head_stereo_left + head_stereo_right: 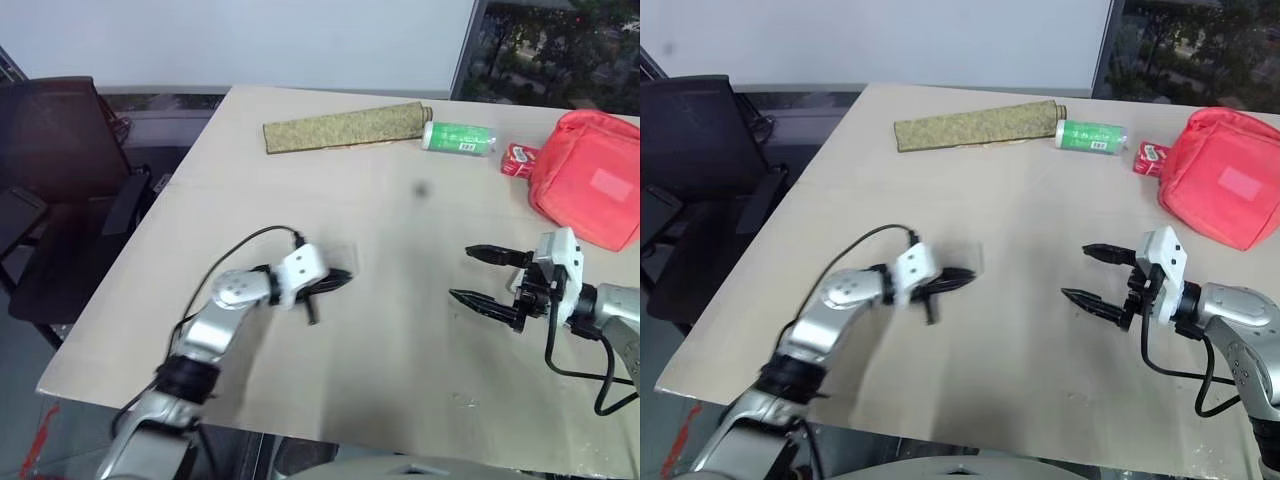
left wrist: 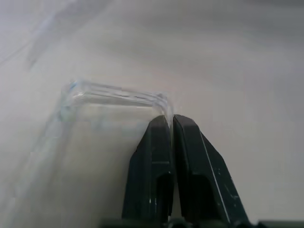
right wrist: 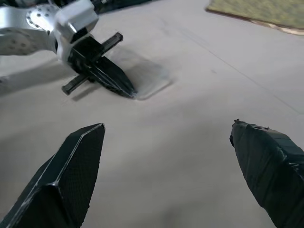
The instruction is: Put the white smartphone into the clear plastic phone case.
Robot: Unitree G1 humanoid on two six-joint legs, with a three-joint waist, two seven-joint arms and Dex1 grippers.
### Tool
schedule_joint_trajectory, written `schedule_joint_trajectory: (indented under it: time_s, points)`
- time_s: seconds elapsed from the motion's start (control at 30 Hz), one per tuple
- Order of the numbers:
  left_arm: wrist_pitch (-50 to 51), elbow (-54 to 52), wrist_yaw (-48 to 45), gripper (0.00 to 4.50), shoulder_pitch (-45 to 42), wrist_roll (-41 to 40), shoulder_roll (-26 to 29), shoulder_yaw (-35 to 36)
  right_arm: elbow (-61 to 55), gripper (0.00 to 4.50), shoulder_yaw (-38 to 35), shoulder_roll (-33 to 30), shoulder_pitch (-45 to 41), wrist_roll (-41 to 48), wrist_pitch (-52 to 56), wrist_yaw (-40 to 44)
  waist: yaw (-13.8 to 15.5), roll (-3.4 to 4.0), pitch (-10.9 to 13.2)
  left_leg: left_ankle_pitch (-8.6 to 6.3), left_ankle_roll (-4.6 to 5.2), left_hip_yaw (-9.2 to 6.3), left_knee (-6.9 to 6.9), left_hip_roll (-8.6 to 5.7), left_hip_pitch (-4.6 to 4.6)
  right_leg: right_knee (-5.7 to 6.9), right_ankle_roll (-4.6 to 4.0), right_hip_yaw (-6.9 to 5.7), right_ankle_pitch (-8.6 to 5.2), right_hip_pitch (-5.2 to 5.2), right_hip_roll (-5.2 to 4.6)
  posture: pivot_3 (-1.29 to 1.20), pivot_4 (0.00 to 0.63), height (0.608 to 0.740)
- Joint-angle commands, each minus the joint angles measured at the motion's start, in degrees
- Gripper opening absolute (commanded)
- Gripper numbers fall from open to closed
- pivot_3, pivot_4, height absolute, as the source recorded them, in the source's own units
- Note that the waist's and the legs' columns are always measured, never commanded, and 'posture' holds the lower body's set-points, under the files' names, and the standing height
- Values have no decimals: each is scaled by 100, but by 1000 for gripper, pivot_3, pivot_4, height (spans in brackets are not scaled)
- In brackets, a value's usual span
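Note:
The clear plastic phone case lies flat on the beige table, left of the middle. It also shows faintly from the right wrist. My left gripper is shut on the rim at one corner of the case. From the head its black fingers point to the right, low over the table. My right gripper hovers wide open right of centre with nothing between its fingers, pointing left toward the case and well apart from it. The white smartphone is mostly hidden under my right gripper.
A red pouch sits at the far right with a small red packet beside it. A green-and-white bottle and a rolled olive mat lie along the far side. A black chair stands off the table's left edge.

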Motion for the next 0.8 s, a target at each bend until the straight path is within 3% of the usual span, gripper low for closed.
schedule_joint_trajectory:
  time_s: [0.03, 0.1, 0.23, 0.4, 0.6, 0.8]
  points:
    - [-229, 358, -209, 156, -481, 112, -499, -397, 283, 4500, -192, -156, 14, -224, -405, 184, 2, -1, 0, 0, 1, 1, 0, -1, 0, 1, 0, 0, 0, 0, 1, 0, 150, 740]
    - [-301, 563, -322, 156, -679, 165, -718, -562, 436, 4500, -240, -201, 0, -323, -529, 207, -14, -1, 1, -1, 3, 1, 0, 0, 0, 2, 0, 1, 0, -1, 5, 0, 150, 740]
    - [-377, 872, -521, 1781, -974, 168, -1045, -740, 644, 4500, -403, -253, 40, -463, -733, 203, -99, -2, 2, -3, 6, 2, -5, 11, 2, 5, -2, 2, -1, -3, 17, 0, 150, 740]
    - [-647, 1087, -567, 4413, -1191, 270, -1213, -784, 996, 4500, -543, -232, 48, -792, -1114, 44, -145, -3, 2, -3, 6, 8, -5, 11, 5, 6, -1, 8, 0, -3, 19, 0, 150, 740]
    - [-749, 511, -467, 4462, -1146, 276, -976, -556, 1298, 4500, -516, -348, 112, -925, -1081, 96, -144, -3, 2, -3, 6, 10, -1, 12, 9, 13, 0, 12, 0, -3, 20, 0, 150, 740]
    - [931, -1811, -464, 4462, -436, -722, -170, 176, 1926, 4500, -480, -414, 93, -1226, -1245, 57, -157, 0, 1, -3, 6, 10, -3, 16, 9, 13, -2, 16, -1, -4, 19, 0, 150, 740]
